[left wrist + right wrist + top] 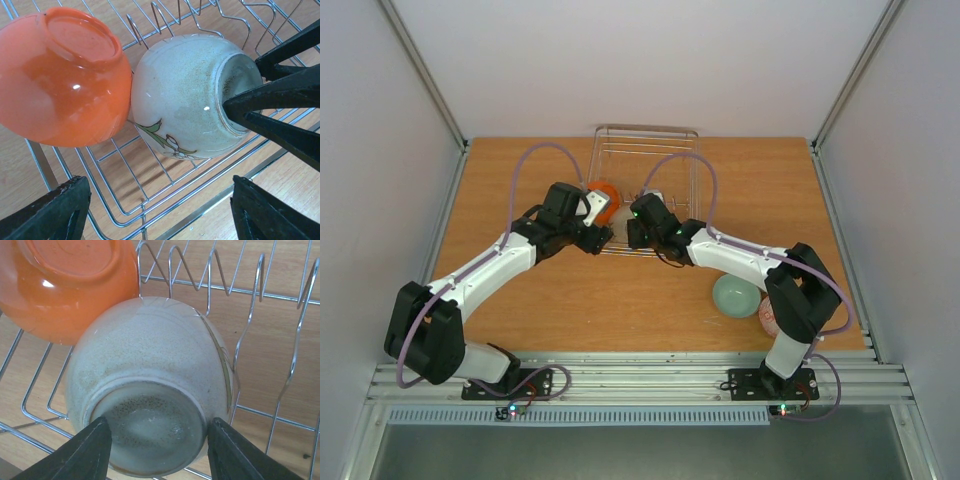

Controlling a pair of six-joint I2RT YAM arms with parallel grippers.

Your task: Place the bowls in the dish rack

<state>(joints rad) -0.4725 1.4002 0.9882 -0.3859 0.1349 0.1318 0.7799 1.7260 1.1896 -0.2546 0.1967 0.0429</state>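
Note:
Two bowls lie tilted side by side on the floor of the wire dish rack [650, 150]. One is orange [60, 75], its base showing. The other is a speckled white bowl [150, 375] with a leaf-and-flower sprig, touching the orange bowl [65, 285]. My right gripper [157, 440] has a finger on each side of the white bowl's foot ring, shut on it. My left gripper [160, 215] hangs open over the rack's near corner [135, 200] with nothing between its fingers. From above, both grippers, left [596, 240] and right [634, 232], meet at the rack's near edge.
A pale mint-green bowl [736, 296] sits on the wooden table by my right arm. A red-and-white patterned bowl [767, 318] beside it is partly hidden by that arm. Upright tines [220, 275] stand just behind the white bowl.

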